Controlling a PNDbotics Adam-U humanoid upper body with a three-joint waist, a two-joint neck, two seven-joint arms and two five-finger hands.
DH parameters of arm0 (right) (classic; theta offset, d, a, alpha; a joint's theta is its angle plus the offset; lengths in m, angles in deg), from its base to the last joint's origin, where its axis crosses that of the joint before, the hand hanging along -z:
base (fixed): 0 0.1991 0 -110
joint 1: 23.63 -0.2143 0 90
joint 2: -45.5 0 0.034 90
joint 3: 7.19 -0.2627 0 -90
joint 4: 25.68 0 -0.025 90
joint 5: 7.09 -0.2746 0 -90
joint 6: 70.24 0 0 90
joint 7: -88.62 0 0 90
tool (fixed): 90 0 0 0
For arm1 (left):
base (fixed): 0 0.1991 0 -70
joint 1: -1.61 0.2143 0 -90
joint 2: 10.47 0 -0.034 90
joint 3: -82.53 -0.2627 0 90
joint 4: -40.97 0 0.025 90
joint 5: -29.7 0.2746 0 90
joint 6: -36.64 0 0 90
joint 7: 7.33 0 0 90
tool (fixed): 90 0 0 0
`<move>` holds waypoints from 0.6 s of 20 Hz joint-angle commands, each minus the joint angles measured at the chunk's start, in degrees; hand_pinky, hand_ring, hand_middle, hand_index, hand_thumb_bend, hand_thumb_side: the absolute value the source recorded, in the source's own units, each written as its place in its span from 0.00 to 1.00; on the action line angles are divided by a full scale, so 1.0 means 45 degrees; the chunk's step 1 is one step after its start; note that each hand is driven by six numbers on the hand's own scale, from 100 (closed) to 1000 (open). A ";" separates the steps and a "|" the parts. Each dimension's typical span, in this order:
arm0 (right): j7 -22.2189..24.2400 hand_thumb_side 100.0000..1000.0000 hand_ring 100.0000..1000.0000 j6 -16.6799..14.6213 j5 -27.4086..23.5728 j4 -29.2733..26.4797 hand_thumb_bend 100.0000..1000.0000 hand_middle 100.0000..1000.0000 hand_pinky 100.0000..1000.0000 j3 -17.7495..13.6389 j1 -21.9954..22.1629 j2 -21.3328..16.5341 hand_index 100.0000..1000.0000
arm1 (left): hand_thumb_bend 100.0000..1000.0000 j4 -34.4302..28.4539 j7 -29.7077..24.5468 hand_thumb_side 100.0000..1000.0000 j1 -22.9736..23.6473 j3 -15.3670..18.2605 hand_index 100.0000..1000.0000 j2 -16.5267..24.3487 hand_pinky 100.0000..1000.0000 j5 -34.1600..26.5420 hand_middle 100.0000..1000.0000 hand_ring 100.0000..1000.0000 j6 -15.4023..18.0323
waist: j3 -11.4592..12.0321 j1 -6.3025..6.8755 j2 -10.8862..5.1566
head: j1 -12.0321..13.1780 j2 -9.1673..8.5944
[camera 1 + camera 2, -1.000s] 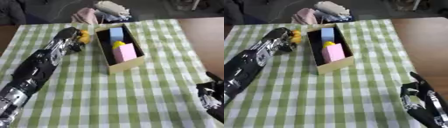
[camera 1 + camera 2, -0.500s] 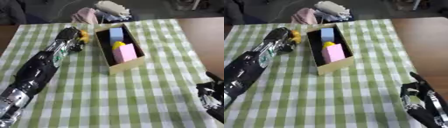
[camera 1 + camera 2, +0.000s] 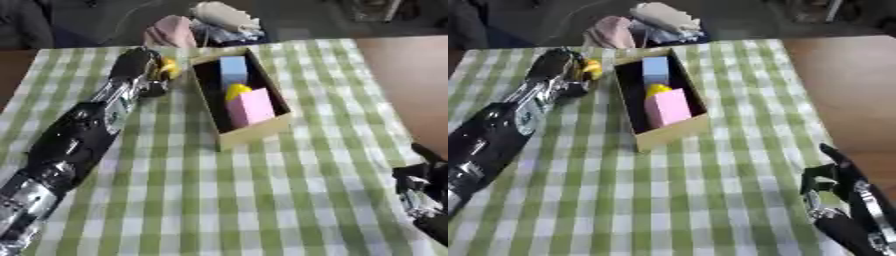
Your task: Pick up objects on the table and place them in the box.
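A cardboard box [image 3: 255, 131] stands open in the middle of the green checked table. Inside it lie a blue block [image 3: 233, 66], a yellow thing [image 3: 236, 91] and a pink block [image 3: 250, 106]. My left arm stretches up from the lower left. Its hand [image 3: 137, 65] is just left of the box's far end, with the fingers curled round a small yellow object [image 3: 168, 67]. Part of that object is hidden by the hand. My right hand [image 3: 841, 184] rests at the lower right corner, fingers up and relaxed, holding nothing.
A heap of pink and pale cloth [image 3: 199, 21] lies beyond the table's far edge. The checked cloth [image 3: 262, 200] ends at the right, where bare brown tabletop [image 3: 407, 80] shows.
My left hand, still holding the yellow object, has moved a little farther away along the box's left side. The right hand has stayed put.
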 commanded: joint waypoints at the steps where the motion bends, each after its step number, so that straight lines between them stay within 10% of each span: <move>1: -0.0038 0.36 0.76 0.0020 -0.0010 -0.0093 0.00 0.55 0.62 -0.0084 -0.0064 -0.0056 0.97 | 0.00 -0.0984 -0.0039 0.11 -0.0226 -0.0086 0.35 0.0762 0.45 -0.0188 0.17 0.20 -0.0009 | 0.0041 -0.0185 -0.0045 | -0.0059 -0.0146; 12: -0.0004 0.37 0.76 0.0000 -0.0008 -0.0082 0.00 0.55 0.62 -0.0069 -0.0078 -0.0066 0.97 | 0.00 -0.5672 -0.1600 0.08 -0.0140 -0.1589 0.36 0.1245 0.47 -0.0668 0.19 0.22 0.0967 | 0.0051 -0.0153 -0.0067 | -0.0089 -0.0166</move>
